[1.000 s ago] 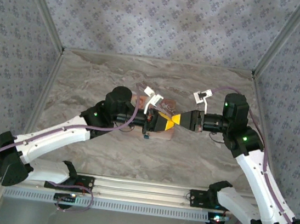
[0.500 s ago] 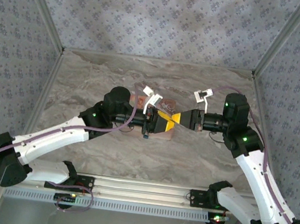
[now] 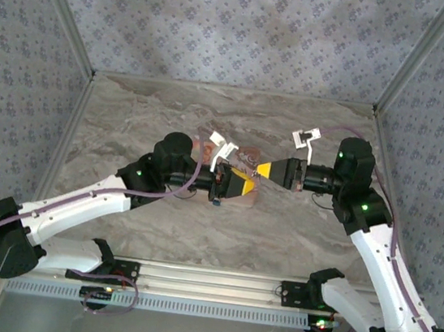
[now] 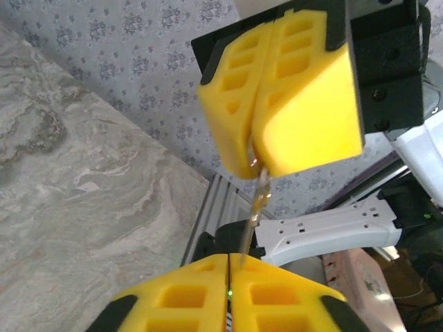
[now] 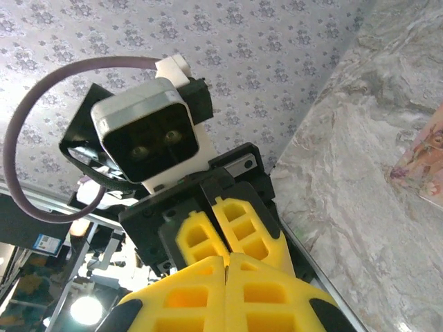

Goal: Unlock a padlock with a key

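Since a second ago my right pincer (image 3: 261, 170) has drawn back toward the far wall. Its tip no longer butts the left pincer (image 3: 248, 187) head-on but sits just beyond it. The left one has barely shifted.

The marbled worktop (image 3: 147, 115) carries both arms, reaching in from either side to meet near its middle. Under the left pincer lies the pink tin (image 3: 247, 155), mostly covered by it.

From the left wrist I see my left pincer's pads pressed flat together. Facing them, the right pincer's pads are clamped on a thin silvery key (image 4: 258, 197). It hangs out of their tips and runs down to the left fingertips. I cannot tell whether those grip its lower end.

The padlock (image 3: 215, 203) I take to be the tiny blue speck at the tin's near edge, just beside the left wrist. It is too small to make out further.
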You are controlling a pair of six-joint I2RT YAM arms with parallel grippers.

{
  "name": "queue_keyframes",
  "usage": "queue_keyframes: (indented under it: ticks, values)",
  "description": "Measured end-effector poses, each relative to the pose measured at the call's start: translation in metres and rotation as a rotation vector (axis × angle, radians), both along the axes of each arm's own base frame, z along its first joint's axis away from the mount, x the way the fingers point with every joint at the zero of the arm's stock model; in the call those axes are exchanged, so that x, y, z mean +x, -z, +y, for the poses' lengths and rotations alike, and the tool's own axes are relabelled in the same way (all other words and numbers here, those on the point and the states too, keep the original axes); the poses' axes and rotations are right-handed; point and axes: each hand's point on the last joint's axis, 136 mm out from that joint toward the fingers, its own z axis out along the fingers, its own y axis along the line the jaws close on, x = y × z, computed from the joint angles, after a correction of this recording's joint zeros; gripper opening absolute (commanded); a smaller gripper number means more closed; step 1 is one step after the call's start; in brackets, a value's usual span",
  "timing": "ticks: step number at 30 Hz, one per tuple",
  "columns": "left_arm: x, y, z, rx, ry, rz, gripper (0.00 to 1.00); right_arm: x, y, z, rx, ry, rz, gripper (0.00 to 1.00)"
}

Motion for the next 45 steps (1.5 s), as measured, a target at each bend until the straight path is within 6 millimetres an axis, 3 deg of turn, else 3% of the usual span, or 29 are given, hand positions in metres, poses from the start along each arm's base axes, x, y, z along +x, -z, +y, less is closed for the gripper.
queue_keyframes:
  ticks: [4, 5, 7, 11, 20, 27, 31, 34, 36, 40, 45]
  values:
    - [0.001, 0.001, 0.001, 0.001, -0.009, 0.0, 0.0, -0.002, -0.003, 0.0, 0.008, -0.002, -0.004, 0.0]
    - [0.001, 0.0, 0.001, 0.001, -0.009, -0.001, 0.02, -0.002, -0.003, 0.0, 0.008, -0.002, -0.004, 0.0]
    - [0.002, 0.0, 0.002, 0.0, -0.018, -0.003, 0.19, -0.003, -0.004, -0.001, 0.01, -0.002, -0.006, 0.0]
    - [0.003, -0.002, 0.002, -0.004, -0.023, -0.008, 0.29, -0.004, -0.006, -0.001, 0.012, -0.002, -0.013, 0.0]
    - [0.001, -0.006, 0.003, -0.017, -0.02, -0.015, 0.32, -0.005, -0.006, -0.001, 0.013, -0.004, -0.013, 0.0]
    - [-0.001, -0.011, 0.002, -0.035, -0.006, -0.023, 0.19, -0.007, -0.004, -0.001, 0.013, -0.013, -0.008, 0.0]
    - [-0.003, -0.012, 0.002, -0.042, 0.01, -0.026, 0.0, -0.008, -0.004, -0.001, 0.013, -0.015, -0.008, 0.0]
    - [-0.004, -0.012, 0.001, -0.043, 0.021, -0.027, 0.0, -0.008, -0.003, -0.001, 0.013, -0.015, -0.008, 0.0]
    - [-0.005, -0.012, 0.001, -0.043, 0.024, -0.028, 0.0, -0.008, -0.003, -0.001, 0.012, -0.014, -0.008, 0.09]
    - [-0.005, -0.009, 0.001, -0.028, 0.026, -0.029, 0.0, -0.005, 0.001, -0.006, 0.001, 0.004, 0.001, 0.42]
    - [-0.007, -0.014, 0.002, -0.002, 0.036, -0.031, 0.0, -0.001, 0.003, -0.014, -0.009, 0.035, -0.012, 0.49]
